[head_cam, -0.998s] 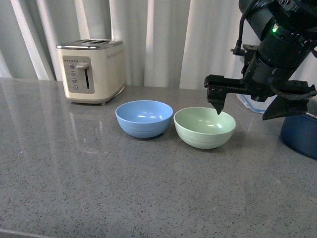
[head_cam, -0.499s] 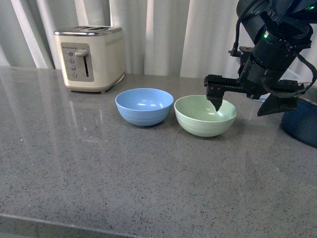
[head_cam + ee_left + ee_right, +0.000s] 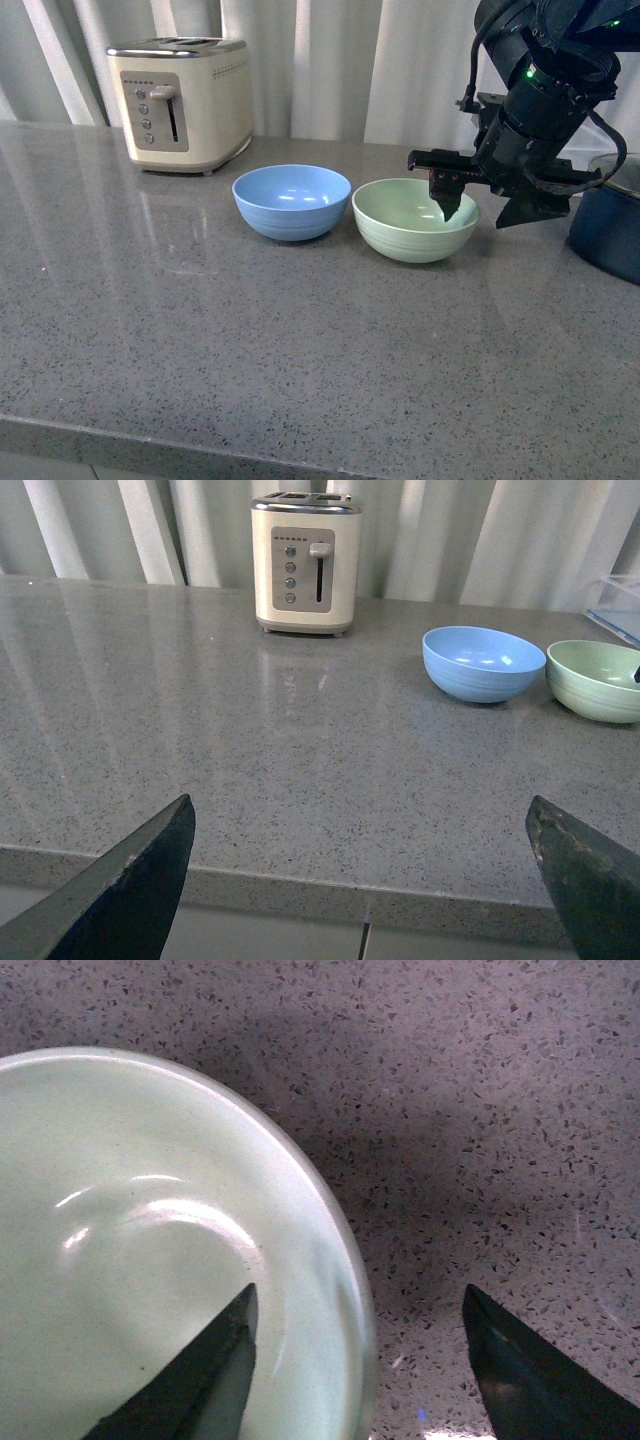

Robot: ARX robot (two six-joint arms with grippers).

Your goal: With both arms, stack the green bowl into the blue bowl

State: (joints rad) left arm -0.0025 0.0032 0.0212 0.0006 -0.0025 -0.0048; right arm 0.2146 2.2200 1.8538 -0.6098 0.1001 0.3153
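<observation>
The green bowl (image 3: pixel 410 228) stands upright on the grey counter, just right of the blue bowl (image 3: pixel 291 200); the two are close together. My right gripper (image 3: pixel 474 216) is open and straddles the green bowl's right rim. In the right wrist view one finger (image 3: pixel 222 1375) is inside the green bowl (image 3: pixel 140 1260) and the other finger (image 3: pixel 530 1370) is outside over the counter. My left gripper (image 3: pixel 360 880) is open and empty, near the counter's front edge, far from the blue bowl (image 3: pixel 484 663) and the green bowl (image 3: pixel 597 680). It does not show in the front view.
A cream toaster (image 3: pixel 180 100) stands at the back left, before the curtain. A dark navy pot (image 3: pixel 608 235) stands right of the green bowl, close to my right arm. A clear container (image 3: pixel 615 605) sits at the back right. The counter's front edge (image 3: pixel 200 440) is near.
My right gripper has come down a little, so its inner finger sits lower in the green bowl. The bowls keep their places relative to each other; the front view itself has shifted.
</observation>
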